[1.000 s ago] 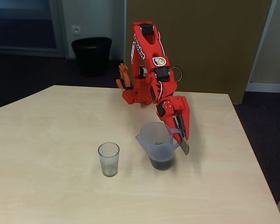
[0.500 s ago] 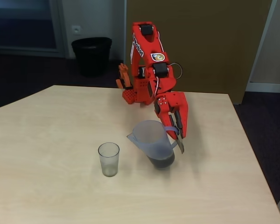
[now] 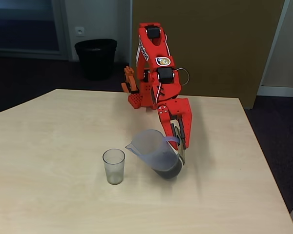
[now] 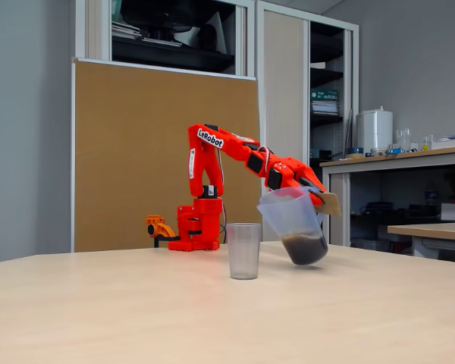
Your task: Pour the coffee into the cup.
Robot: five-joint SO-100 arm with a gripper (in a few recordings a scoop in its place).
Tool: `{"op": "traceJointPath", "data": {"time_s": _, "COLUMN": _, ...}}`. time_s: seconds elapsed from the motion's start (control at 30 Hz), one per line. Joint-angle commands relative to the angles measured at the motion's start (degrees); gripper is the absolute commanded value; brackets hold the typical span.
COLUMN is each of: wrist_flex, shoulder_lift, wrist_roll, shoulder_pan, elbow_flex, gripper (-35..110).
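My claw (image 3: 179,146) is closed tight on the jug's (image 3: 154,148) flat handle, so I can lift and tip it. The jug leans over with its spout aimed at the cup (image 3: 114,165). The coffee (image 4: 305,248) sits dark at the bottom of the jug. The cup stands upright on the table (image 3: 49,146), empty, near the spout, ready to catch the pour.

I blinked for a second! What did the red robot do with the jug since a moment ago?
The gripper, shut on the jug's handle, tipped the jug and carried it left in the fixed view, spout toward the cup. The coffee stays inside. The cup has not moved and holds no coffee.
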Motion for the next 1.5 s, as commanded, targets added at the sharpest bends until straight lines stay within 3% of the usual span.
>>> {"op": "traceJointPath", "data": {"time_s": 0.0, "wrist_flex": -1.1, "shoulder_lift": 1.0, "wrist_roll": 3.4, "shoulder_pan": 0.4, "elbow_flex": -4.1, "gripper": 0}}
{"op": "traceJointPath", "data": {"time_s": 1.13, "wrist_flex": -2.7, "shoulder_lift": 1.1, "wrist_roll": 28.0, "shoulder_pan": 3.2, "elbow_flex": -8.0, "gripper": 0}}
{"op": "traceJointPath", "data": {"time_s": 1.47, "wrist_flex": -2.5, "shoulder_lift": 1.4, "wrist_roll": 29.3, "shoulder_pan": 4.5, "elbow_flex": -10.1, "gripper": 0}}
